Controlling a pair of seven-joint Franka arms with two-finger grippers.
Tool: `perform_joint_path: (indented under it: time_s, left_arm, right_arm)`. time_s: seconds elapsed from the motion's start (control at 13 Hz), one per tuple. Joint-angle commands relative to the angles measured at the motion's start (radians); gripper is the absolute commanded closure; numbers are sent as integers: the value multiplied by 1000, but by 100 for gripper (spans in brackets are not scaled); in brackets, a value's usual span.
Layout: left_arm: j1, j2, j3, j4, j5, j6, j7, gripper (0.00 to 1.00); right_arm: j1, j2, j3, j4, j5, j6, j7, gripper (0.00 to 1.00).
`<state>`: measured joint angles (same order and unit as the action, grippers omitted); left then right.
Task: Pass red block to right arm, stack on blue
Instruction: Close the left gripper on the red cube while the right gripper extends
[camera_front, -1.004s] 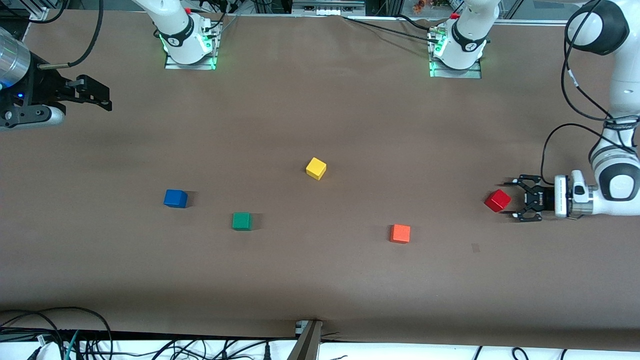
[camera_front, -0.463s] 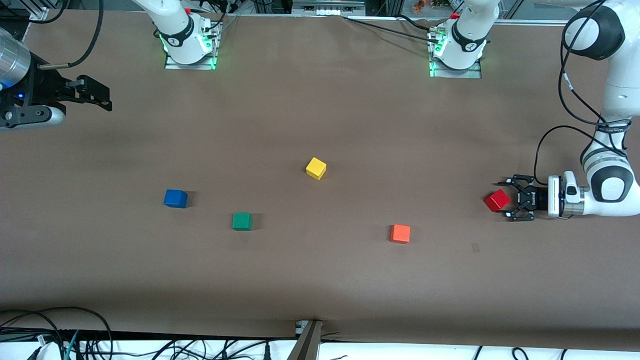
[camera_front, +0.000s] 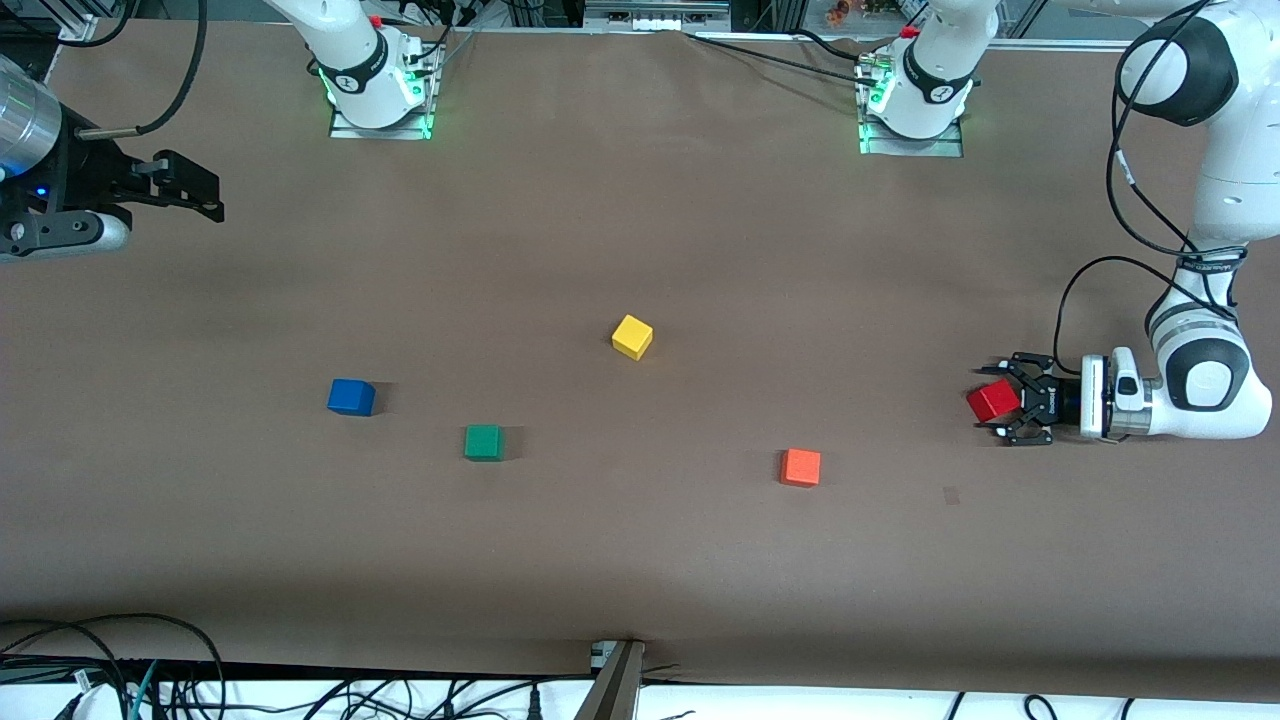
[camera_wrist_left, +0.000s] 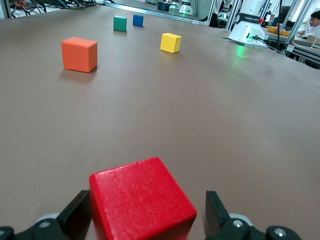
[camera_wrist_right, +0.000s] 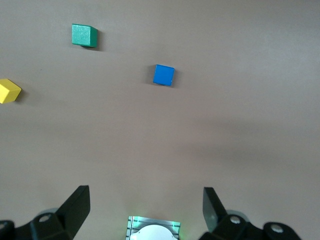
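The red block (camera_front: 993, 402) sits on the table at the left arm's end, between the spread fingers of the left gripper (camera_front: 1003, 398), which lies low and level with a gap showing on each side, so nothing is gripped yet. The blue cube (camera_front: 351, 397) lies well apart toward the right arm's end, where the right gripper (camera_front: 205, 195) waits wide open and empty

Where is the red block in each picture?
Front view: the red block sits on the table at the left arm's end, between the open fingers of the left gripper.
Left wrist view: the red block fills the lower middle, close up, between the two black fingers.
Right wrist view: it is not in this picture.
Shared landmark: the blue block shows in all three views.
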<state>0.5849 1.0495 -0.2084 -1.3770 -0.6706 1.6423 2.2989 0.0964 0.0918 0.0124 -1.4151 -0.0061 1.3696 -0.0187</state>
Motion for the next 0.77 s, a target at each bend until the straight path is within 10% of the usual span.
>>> perform_joint_path:
  time_s: [0.0, 0.69]
  left_arm:
    - [0, 20, 14, 24, -23, -15, 22, 0]
    - [49, 30, 20, 32, -24, -19, 25, 0]
  right_arm:
    - [-3, 0, 0, 5, 11, 2, -14, 0]
    - [-3, 61, 0, -2, 76, -9, -6, 0]
